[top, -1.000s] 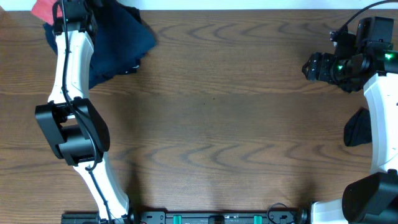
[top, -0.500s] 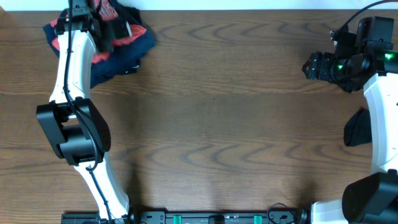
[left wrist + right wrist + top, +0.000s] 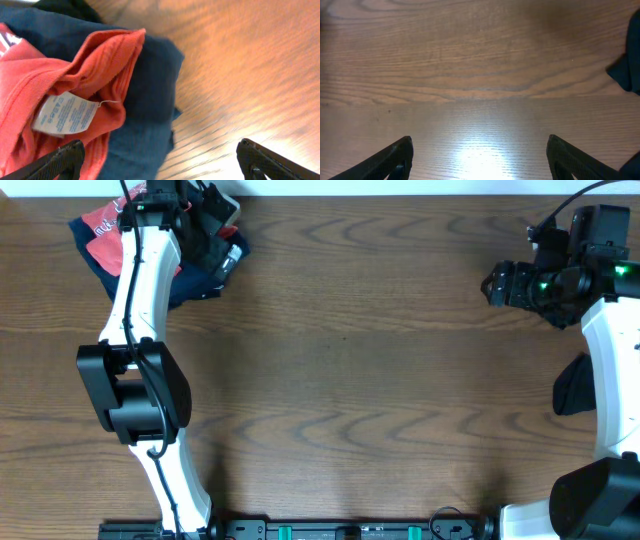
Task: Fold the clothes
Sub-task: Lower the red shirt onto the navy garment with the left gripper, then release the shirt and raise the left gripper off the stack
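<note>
A red-orange shirt (image 3: 100,227) with white lettering lies crumpled on a navy blue shirt (image 3: 200,280) at the table's far left corner. In the left wrist view the red-orange shirt (image 3: 45,80) shows its white care label, with the navy shirt (image 3: 150,85) under and beside it. My left gripper (image 3: 207,230) hovers over the pile's right edge, and this left gripper (image 3: 162,165) is open wide, holding nothing. Far to the right, my right gripper (image 3: 505,285) hangs open; the same right gripper (image 3: 480,160) has only bare wood beneath it.
A dark garment (image 3: 575,385) lies at the table's right edge by the right arm, and shows as a dark cloth (image 3: 630,70) in the right wrist view. The wooden table (image 3: 350,380) stretches between the two arms.
My left gripper has opened and let go of the red-orange shirt, which now lies on the navy one. The left arm has shifted right. The right arm has not moved.
</note>
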### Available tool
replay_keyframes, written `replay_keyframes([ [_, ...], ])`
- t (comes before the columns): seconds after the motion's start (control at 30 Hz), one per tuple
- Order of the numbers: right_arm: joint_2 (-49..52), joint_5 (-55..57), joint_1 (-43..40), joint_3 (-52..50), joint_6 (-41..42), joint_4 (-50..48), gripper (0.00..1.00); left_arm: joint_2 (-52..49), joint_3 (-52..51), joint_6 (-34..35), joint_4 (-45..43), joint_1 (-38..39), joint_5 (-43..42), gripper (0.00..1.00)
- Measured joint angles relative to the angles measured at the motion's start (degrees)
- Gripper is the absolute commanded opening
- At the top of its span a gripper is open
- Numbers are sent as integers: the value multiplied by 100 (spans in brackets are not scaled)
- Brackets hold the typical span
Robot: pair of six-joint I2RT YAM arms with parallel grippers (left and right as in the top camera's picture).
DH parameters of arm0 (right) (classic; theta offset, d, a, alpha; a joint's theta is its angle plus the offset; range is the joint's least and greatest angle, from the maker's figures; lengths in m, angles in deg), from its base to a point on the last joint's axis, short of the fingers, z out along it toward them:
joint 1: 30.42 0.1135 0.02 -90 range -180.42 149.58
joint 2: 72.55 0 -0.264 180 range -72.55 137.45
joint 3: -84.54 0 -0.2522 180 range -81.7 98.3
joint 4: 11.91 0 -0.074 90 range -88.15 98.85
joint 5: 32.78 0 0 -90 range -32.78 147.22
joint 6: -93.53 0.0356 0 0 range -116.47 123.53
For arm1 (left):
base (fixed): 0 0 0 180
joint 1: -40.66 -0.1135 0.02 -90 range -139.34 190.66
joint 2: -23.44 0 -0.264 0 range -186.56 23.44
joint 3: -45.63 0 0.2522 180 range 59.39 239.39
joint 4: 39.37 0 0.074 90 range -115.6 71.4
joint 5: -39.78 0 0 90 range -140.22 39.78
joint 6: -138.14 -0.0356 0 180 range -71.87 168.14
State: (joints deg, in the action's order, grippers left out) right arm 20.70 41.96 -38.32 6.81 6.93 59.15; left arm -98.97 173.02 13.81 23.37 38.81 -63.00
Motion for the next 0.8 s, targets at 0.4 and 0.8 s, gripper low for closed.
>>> replay_keyframes([
  [0.4,0,-20,11,0,0,-96,84,273,9,2699,-2236,-260,734,98],
  [0.8,0,-22,11,-96,0,-229,84,-378,35,3453,-2605,-533,2328,98],
])
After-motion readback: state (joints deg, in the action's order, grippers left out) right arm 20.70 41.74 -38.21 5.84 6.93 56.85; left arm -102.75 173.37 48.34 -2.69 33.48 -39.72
